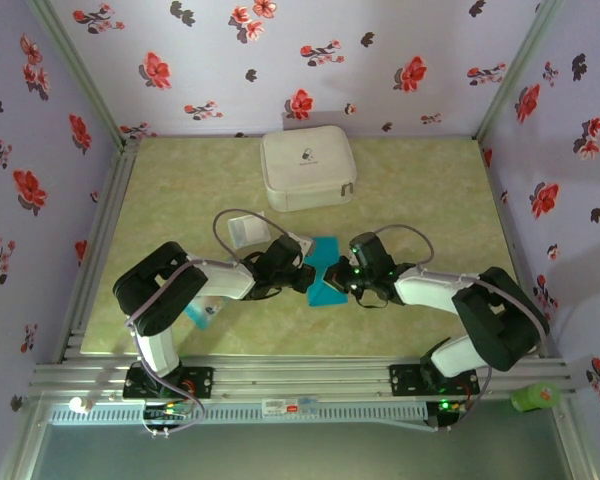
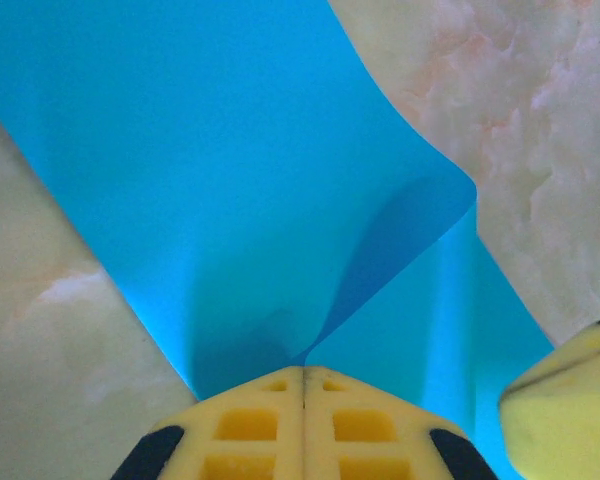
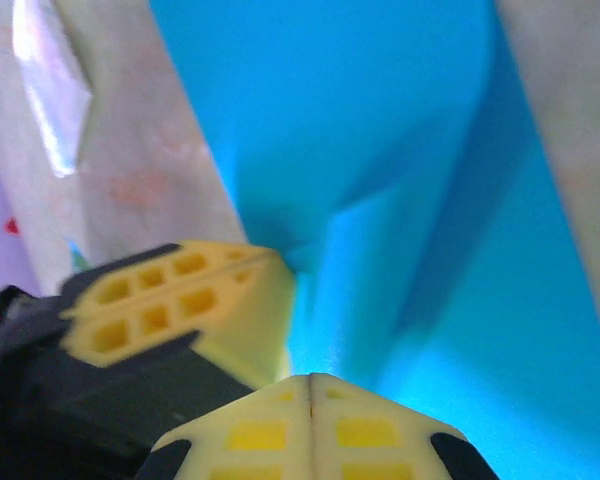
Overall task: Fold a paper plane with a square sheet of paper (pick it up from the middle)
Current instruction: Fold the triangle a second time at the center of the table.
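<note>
Left gripper [image 2: 303,372] has its fingers pressed together on the square sheet of paper [image 2: 230,180]; right gripper [image 3: 312,380] is clamped on it likewise, the two tips almost meeting. The sheet sits about mid-table, well off every edge; one flap curls up, soft and uncreased. I judge the folding barely begun; no nose or wings yet.

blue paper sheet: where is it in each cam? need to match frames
Top external: blue sheet at table centre, in front of the white case.
Left wrist: blue sheet spans top to centre, running down into the left gripper.
Right wrist: blue sheet at centre and right, buckled above the right gripper.
Shared landmark: left gripper, shut on the sheet: centre overhead, lower left in right wrist.
</note>
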Robot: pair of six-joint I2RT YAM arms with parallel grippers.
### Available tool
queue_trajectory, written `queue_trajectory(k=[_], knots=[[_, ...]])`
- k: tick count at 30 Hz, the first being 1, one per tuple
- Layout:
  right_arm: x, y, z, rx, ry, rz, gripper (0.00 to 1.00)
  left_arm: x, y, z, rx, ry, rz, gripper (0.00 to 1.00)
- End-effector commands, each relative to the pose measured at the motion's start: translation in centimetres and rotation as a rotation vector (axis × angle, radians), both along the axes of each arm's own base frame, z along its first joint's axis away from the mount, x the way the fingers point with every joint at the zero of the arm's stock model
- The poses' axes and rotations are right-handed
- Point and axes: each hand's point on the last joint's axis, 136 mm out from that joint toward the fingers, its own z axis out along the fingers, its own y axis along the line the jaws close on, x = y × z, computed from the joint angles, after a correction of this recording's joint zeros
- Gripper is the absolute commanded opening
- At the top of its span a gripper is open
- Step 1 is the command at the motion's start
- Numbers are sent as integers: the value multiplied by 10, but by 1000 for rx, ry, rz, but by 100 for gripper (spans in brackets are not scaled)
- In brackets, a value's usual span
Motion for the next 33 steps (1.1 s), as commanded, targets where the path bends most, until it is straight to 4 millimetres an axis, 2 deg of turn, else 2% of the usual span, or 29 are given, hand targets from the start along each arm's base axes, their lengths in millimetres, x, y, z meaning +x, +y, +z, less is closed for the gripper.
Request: queue_trajectory(k=[1, 10, 23, 25, 33], knots=[[11, 12, 12, 105, -13, -29, 0, 0, 9, -6, 22, 6, 24, 0], [6, 9, -7, 76, 34, -31, 0, 1, 7, -4, 19, 4, 24, 0], [-5, -9, -41, 33, 89, -68, 0, -1, 9, -7, 32, 8, 19, 0], [-4, -10, -39, 39, 90, -72, 0, -1, 10, -8, 33, 8, 19, 0], [13, -18, -1, 1, 3, -76, 0, -1, 9, -9, 39, 10, 15, 0]])
